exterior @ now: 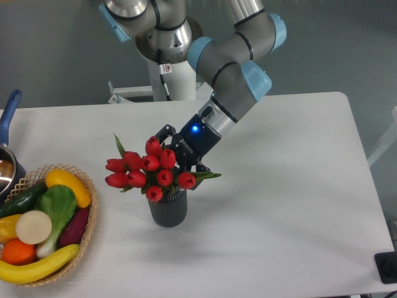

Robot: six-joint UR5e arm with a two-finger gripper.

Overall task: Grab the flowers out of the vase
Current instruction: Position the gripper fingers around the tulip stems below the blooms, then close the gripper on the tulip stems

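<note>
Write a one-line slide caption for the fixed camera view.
UR5e gripper reaching into red tulip flowers standing in a dark ribbed vase, wicker basket of produce at left.

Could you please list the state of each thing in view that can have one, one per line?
flowers: upright in the vase, not lifted.
vase: upright on the table, holding the bunch.
gripper: behind the blooms, fingertips hidden; open or shut cannot be told.
basket: upright at the table's left edge, full of vegetables and fruit.
pot: at the left edge, mostly cut off.
</note>
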